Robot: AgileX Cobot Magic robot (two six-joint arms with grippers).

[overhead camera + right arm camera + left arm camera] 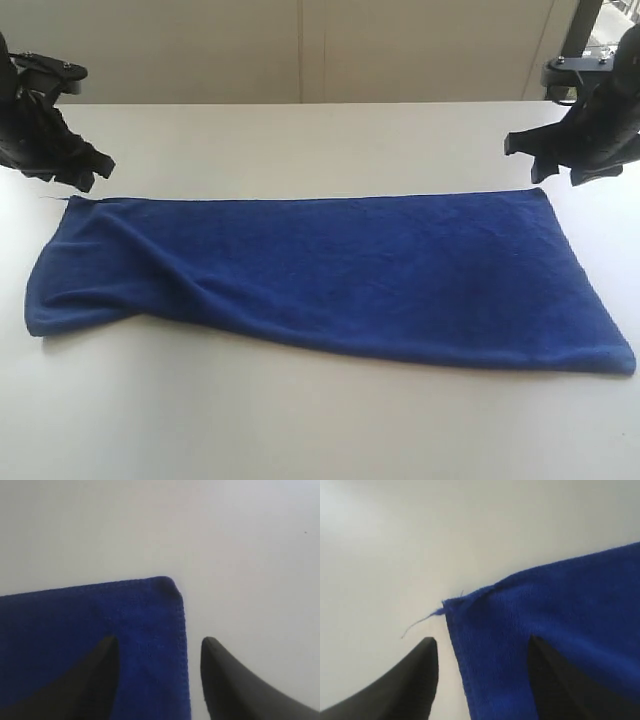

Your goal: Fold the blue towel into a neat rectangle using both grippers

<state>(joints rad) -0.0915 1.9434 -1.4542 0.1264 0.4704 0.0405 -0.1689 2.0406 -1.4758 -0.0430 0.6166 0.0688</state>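
so the blue towel (330,275) lies flat across the middle of the frame, long axis running left to right, on a bare white table (300,130); its far edge is straight, its lower-left end is rumpled and rounded off

left gripper (85,172) sits at the upper left, right by the towel's far-left corner; right gripper (552,165) sits at the upper right by the far-right corner; each arm is nearest its own corner, no crossing needed

both sets of jaws stand apart with nothing between them but air and cloth below; in each wrist view the side hem runs between the fingers, one finger over towel, one over table; can't tell if the tips touch

a loose thread (417,625) trails off the left corner

my guess: pinch both far corners, pull toward the near edge; plenty of open table for that
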